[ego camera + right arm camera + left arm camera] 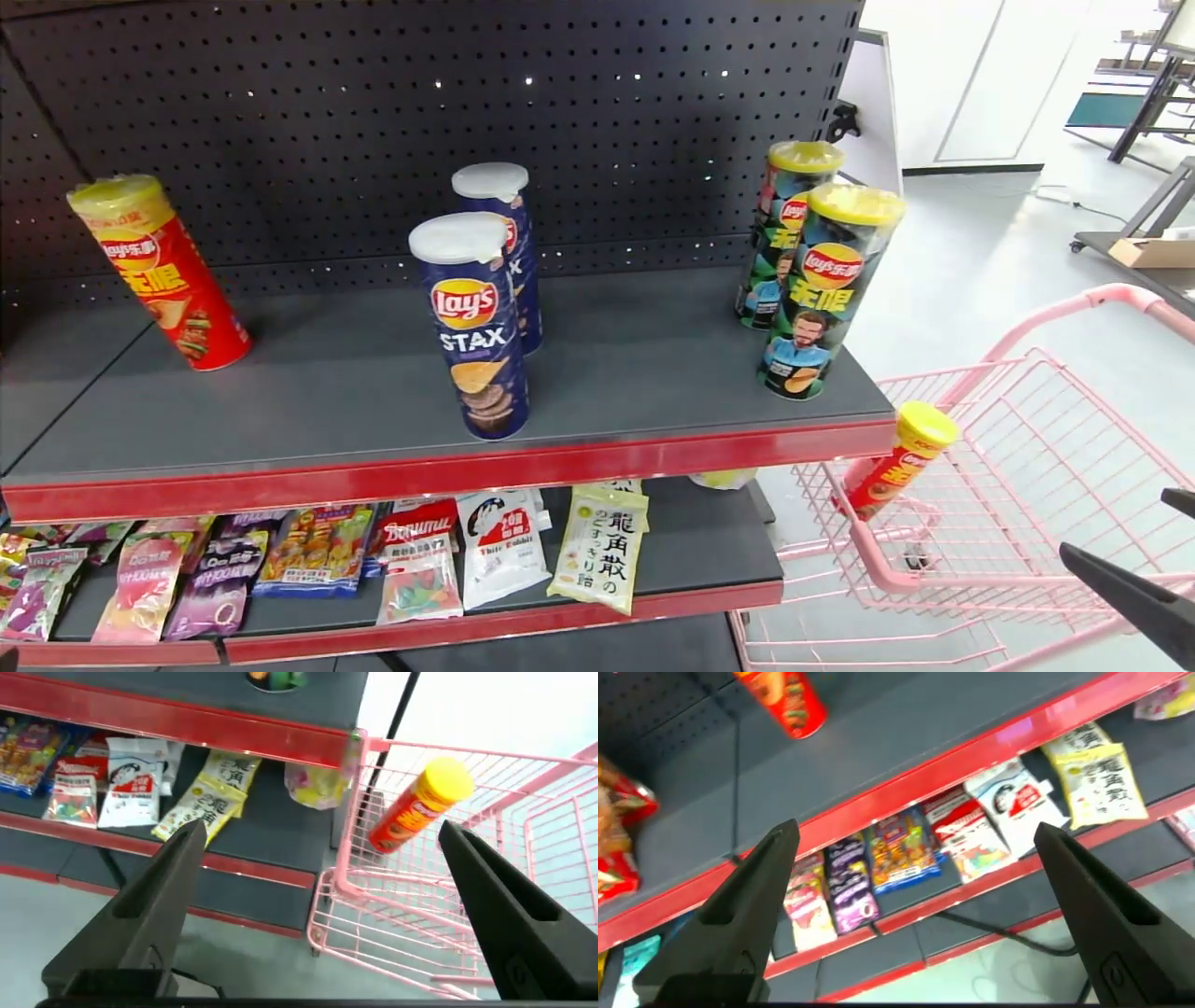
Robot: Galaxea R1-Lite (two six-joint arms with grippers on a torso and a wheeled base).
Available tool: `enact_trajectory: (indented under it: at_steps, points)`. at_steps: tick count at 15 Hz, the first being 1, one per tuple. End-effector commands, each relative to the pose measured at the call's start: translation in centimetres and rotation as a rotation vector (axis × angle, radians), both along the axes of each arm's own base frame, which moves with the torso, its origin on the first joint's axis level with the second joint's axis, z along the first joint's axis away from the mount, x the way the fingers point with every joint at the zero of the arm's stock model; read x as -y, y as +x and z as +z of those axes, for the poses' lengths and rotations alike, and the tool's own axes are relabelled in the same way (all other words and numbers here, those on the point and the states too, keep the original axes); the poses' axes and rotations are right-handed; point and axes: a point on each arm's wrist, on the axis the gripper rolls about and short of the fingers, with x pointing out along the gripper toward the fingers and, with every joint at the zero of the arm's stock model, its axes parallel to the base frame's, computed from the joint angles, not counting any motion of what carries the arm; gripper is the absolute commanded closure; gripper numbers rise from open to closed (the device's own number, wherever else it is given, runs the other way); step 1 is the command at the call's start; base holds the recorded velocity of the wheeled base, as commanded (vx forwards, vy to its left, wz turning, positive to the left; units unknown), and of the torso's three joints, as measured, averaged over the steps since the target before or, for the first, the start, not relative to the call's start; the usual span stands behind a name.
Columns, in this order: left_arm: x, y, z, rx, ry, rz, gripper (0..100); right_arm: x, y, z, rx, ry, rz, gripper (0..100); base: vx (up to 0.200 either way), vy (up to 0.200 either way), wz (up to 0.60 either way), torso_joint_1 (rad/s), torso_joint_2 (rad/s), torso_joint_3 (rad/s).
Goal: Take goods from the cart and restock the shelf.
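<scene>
A red chip can with a yellow lid (898, 459) (420, 803) leans in the near corner of the pink cart (1036, 322). My right gripper (1116, 523) (322, 826) hangs open over the cart, a short way from that can, with nothing between its fingers. My left gripper (915, 831) is open and empty in front of the lower shelf's snack bags (896, 854). On the top shelf (635, 364) stand a red can (159, 271) at the left, two blue cans (471, 322) in the middle and two dark green cans (822, 280) at the right.
The lower shelf (691, 551) carries several snack bags, among them a white one (499, 546) and a yellow one (602, 551). A pegboard wall (373, 112) backs the shelf. Open floor (990, 233) lies right of the shelf, behind the cart.
</scene>
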Motion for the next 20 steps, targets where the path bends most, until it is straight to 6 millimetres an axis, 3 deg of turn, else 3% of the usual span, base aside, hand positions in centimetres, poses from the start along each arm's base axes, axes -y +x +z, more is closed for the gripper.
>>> enact_trajectory:
  at_steps: [1, 6, 10, 16, 20]
  points:
    - [0.04, 0.08, 0.01, -0.003, 0.001, 0.000, 0, -0.02, 0.24, -0.04, -0.010, -0.001, 0.001, 0, 0.000, -0.200, 0.00, 0.002, 0.00, 0.002]
    - [0.06, 0.12, -0.21, -0.011, 0.005, 0.000, 0, -0.03, 0.36, -0.03, -0.013, -0.001, 0.001, 0, 0.000, -0.200, 0.00, 0.004, 0.00, 0.000]
    - [0.00, -0.17, -0.36, 0.009, -0.007, -0.043, 0, -0.03, 0.32, -0.07, -0.014, -0.002, 0.001, 0, 0.000, 0.000, 0.00, 0.000, 0.00, 0.000]
    - [0.01, -0.37, -0.58, 0.015, -0.018, -0.091, 0, -0.03, 0.31, -0.35, -0.025, -0.002, 0.001, 0, 0.000, 0.000, -0.60, 0.002, 0.00, 0.004]
    - [0.02, -0.37, -0.57, 0.016, -0.019, -0.092, 0, 0.11, 0.44, -0.47, -0.032, -0.020, -0.019, 0, 0.000, 0.000, 0.00, 0.000, 0.00, 0.000]
